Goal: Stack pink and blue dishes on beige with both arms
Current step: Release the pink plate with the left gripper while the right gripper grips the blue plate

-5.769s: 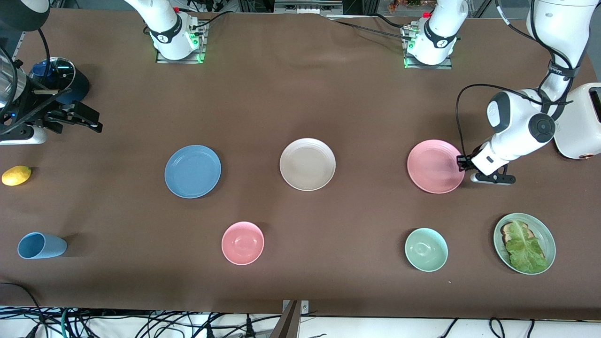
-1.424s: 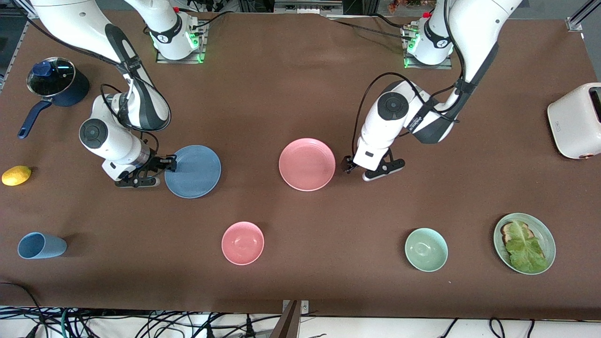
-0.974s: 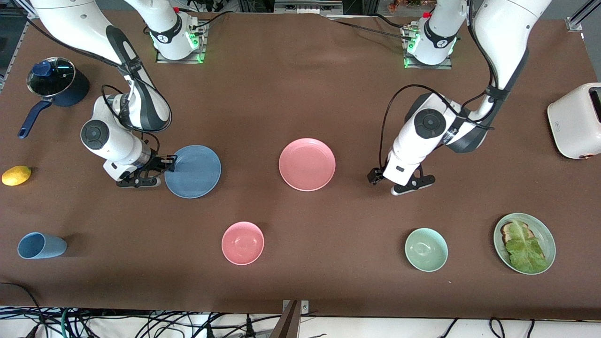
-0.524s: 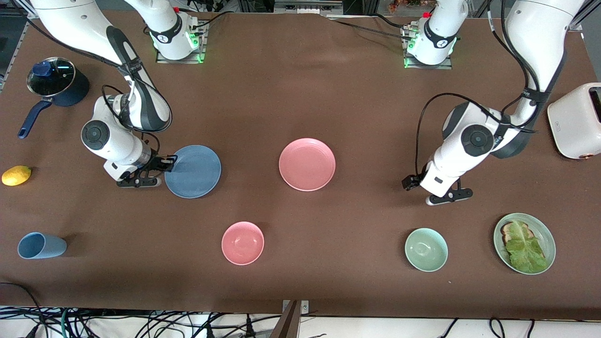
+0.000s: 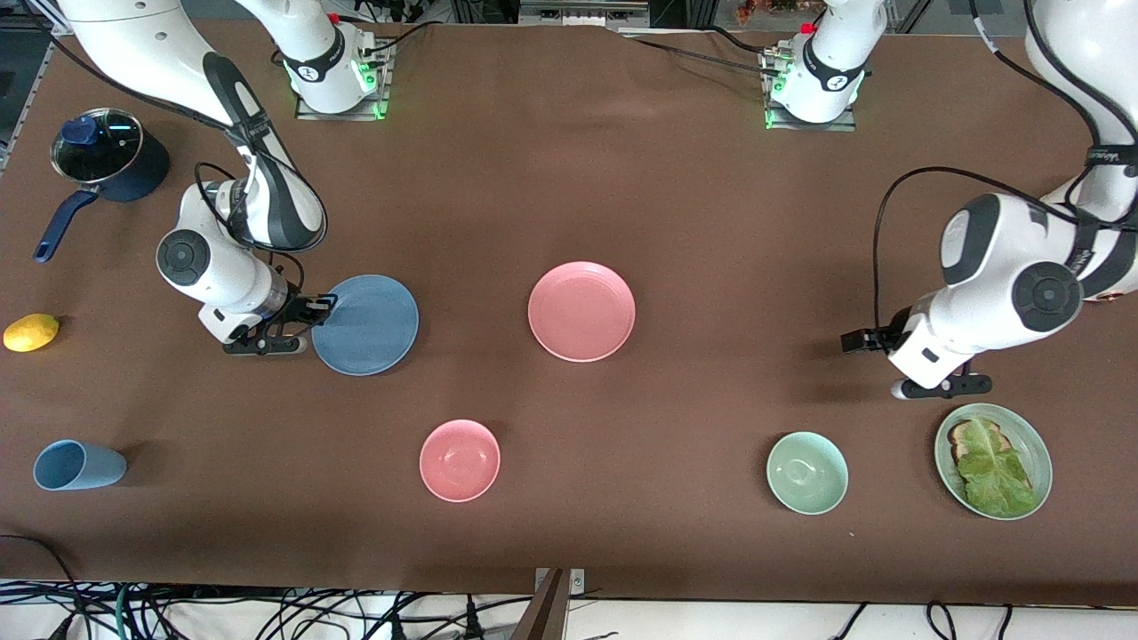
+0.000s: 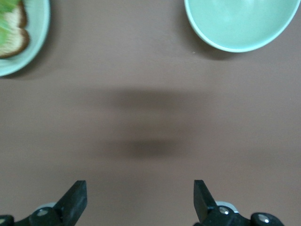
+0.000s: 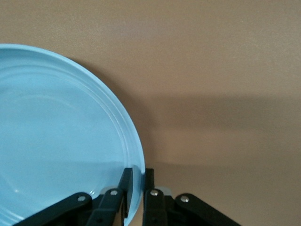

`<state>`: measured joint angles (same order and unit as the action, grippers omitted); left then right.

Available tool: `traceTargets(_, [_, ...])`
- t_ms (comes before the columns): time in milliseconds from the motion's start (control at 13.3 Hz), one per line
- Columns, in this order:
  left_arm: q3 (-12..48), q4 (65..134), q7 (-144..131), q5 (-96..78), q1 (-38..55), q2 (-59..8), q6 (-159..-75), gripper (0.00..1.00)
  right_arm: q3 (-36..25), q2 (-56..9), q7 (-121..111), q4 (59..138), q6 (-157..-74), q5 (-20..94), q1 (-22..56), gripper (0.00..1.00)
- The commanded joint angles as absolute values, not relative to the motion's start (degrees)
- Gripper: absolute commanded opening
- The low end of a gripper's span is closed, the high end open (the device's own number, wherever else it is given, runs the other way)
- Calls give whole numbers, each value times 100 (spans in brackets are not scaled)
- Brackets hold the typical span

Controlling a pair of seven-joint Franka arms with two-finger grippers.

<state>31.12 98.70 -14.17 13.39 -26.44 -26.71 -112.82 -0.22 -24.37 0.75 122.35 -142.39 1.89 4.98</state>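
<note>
Right gripper (image 5: pixel 313 308) pinches the blue plate's (image 5: pixel 365 324) rim; left gripper (image 5: pixel 876 356) hangs empty and wide open.

The main risk is a thin edge grip: the right fingers (image 7: pixel 126 188) are closed on only the outermost rim of the blue plate, at its edge toward the right arm's end of the table, so in a lift it could tilt, swing or slip out, and it might land off-centre on the pink plate (image 5: pixel 581 311) at mid-table. The beige plate cannot be seen at all; I judge it lies under the pink plate, yet no beige edge shows there. The left gripper is over bare brown table (image 5: pixel 693 222), well apart from the pink plate, near the green bowl (image 6: pixel 244 21) and the lettuce plate (image 6: pixel 35 44), both cut off in the left wrist view.
</note>
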Motion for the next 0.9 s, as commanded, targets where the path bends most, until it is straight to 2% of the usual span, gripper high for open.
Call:
traceTargets(0, [3033, 9423, -924, 1030, -2725, -2646, -10733, 100, 0, -2426, -9, 12278, -14317, 220, 475, 9])
traceTargets(150, [2778, 9168, -722, 801, -2672, -2497, -10391, 100, 0, -2408, 9, 12235, -14274, 220, 475, 0])
traceTargets(375, [1700, 9123, -475, 213, -2015, -1883, -10100, 100, 0, -2382, 18, 12226, -14265, 220, 475, 0])
traceTargets(524, [1189, 9097, -466, 9, -1628, -1514, -9879, 100, -9, -2338, -26, 12208, -14239, 220, 457, 0])
traceTargets(599, [943, 9114, -475, 26, -1339, -1277, -9809, 100, -9, -2268, -26, 12095, -14029, 220, 448, 0])
traceTargets(824, [423, 9097, -545, 0, -695, -696, -9634, 100, 0, -2267, -70, 11122, -12643, 508, 440, 0])
